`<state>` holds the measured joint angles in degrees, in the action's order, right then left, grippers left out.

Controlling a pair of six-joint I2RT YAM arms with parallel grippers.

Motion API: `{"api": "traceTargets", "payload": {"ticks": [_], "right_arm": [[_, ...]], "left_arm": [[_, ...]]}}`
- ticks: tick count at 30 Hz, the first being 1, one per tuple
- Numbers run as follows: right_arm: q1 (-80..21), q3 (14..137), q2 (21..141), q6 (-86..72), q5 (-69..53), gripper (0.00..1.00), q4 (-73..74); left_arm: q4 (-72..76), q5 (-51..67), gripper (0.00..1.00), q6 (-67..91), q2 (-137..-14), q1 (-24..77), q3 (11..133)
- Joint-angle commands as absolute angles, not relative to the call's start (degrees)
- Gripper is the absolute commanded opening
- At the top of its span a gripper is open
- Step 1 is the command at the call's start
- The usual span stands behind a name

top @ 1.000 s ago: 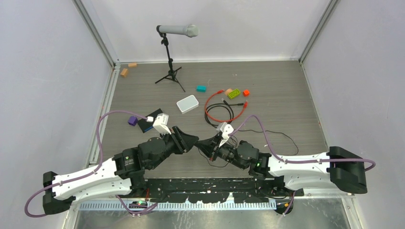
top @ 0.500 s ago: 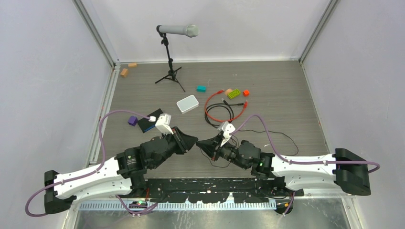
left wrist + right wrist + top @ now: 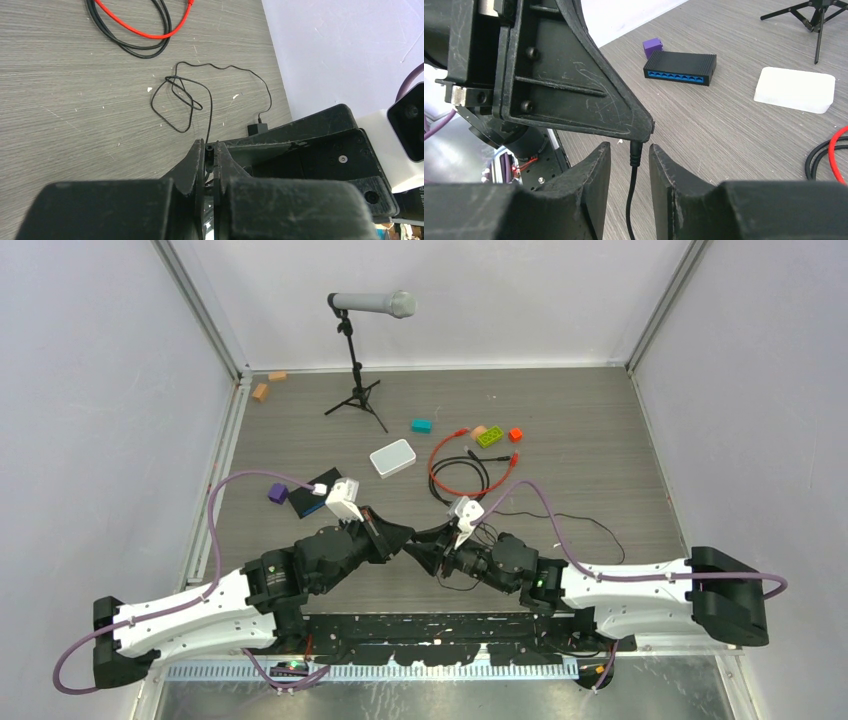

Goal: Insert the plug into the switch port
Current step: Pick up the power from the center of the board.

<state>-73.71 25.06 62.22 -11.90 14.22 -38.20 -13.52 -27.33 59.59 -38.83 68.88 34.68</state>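
Far left: purple block [image 3: 277, 494], touching or just beside the switch [image 3: 680, 64], a flat black box. Its top is partly hidden under the left wrist in the top view. The switch port [image 3: 679, 77] row is the blue long edge and faces near-right, toward where the two arms meet.

Centre: left gripper [image 3: 211, 150] has its fingers together, pinched on the end of a thin black cable [image 3: 192, 102], not the red one. Right gripper [image 3: 630, 146] is tip to tip with it, fingers apart, the black cable's barrel end standing free in the gap between them.

Right of centre: white box [image 3: 392, 458], then the red cable [image 3: 150, 36] lying looped on the table, untouched, partly overlapping a thicker black cable.

The plug [image 3: 514, 459] is the thin black cable's barrel end, held in the left gripper between the right gripper's fingers. One red end sits near the green brick [image 3: 490, 437]; too small to tell which tip is clear.

Judgement: the plug is where the two grippers meet and the port nearer the left. Plug and port lie well apart, the port to the left of the grippers, so the plug must travel leftward into the switch's power socket. No insertion step has begun.
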Motion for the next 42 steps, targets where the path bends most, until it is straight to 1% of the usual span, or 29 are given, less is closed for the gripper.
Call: {"api": "traceTargets", "payload": {"ticks": [1,4,6,8,9,10,11,12,13,15,17,18,20,21,23,25,27,30,42], "right_arm": [[-73.6,27.5,63.4,-10.0,13.6,0.36,-43.5],[-73.6,27.5,63.4,-9.6,13.8,0.23,-43.7],[-73.6,27.2,63.1,-9.5,14.0,0.16,-43.9],[-73.6,26.9,62.6,-9.7,14.5,0.14,-44.0],[-73.6,26.8,62.4,-9.8,14.9,0.16,-44.0],[-73.6,26.6,62.2,-9.8,15.1,0.22,-44.0],[-73.6,26.5,62.0,-9.8,15.3,0.25,-44.0],[-73.6,26.3,61.8,-9.8,15.5,0.26,-43.9],[-73.6,26.3,61.6,-9.8,15.5,0.23,-43.8],[-73.6,26.1,61.4,-9.8,15.8,0.12,-43.8],[-73.7,25.9,61.1,-9.7,16.1,0.03,-43.7],[-73.6,25.7,61.0,-9.8,16.4,0.01,-43.7],[-73.6,25.4,60.4,-9.7,16.7,0.01,-43.5],[-73.6,25.2,60.2,-9.7,16.7,0.02,-43.2],[-73.6,25.2,59.6,-9.7,16.7,0.18,-42.2],[-73.6,25.3,59.1,-9.8,16.7,0.30,-41.4],[-73.6,25.1,58.8,-9.8,16.8,0.36,-41.2],[-73.6,25.0,58.7,-9.6,16.8,0.38,-41.2],[-73.6,25.8,60.2,-10.0,15.8,0.37,-40.1]], "left_arm": [[-11.6,-28.0,0.00,59.2,-38.6,69.0,35.9],[-11.7,-28.0,0.00,59.1,-38.5,68.9,35.7],[-11.7,-28.0,0.00,59.2,-38.4,69.0,35.6],[-11.8,-28.0,0.00,59.4,-38.3,69.0,35.4],[-11.7,-28.0,0.00,59.4,-38.3,69.0,35.3],[-11.7,-28.0,0.00,59.4,-38.3,69.0,35.3],[-11.8,-28.1,0.00,59.4,-38.4,69.0,35.2],[-11.8,-28.1,0.00,59.4,-38.4,69.0,35.2],[-11.8,-28.0,0.00,59.6,-38.4,69.0,35.2],[-12.0,-28.1,0.00,59.5,-38.3,68.9,35.1],[-12.1,-28.3,0.03,59.7,-38.2,68.9,35.0],[-12.4,-28.5,0.05,59.6,-38.2,68.9,35.0],[-12.9,-28.8,0.06,59.7,-38.1,68.9,35.0],[-13.1,-29.0,0.06,59.6,-38.0,69.0,35.1],[-13.4,-29.3,0.06,59.7,-37.7,68.9,35.0],[-13.5,-29.4,0.05,59.6,-37.7,68.9,35.0],[-13.4,-29.3,0.04,59.5,-37.6,68.9,35.2],[-13.4,-29.2,0.03,59.6,-37.7,68.9,35.2],[-12.9,-28.8,0.03,59.6,-37.8,68.9,35.4]]}}
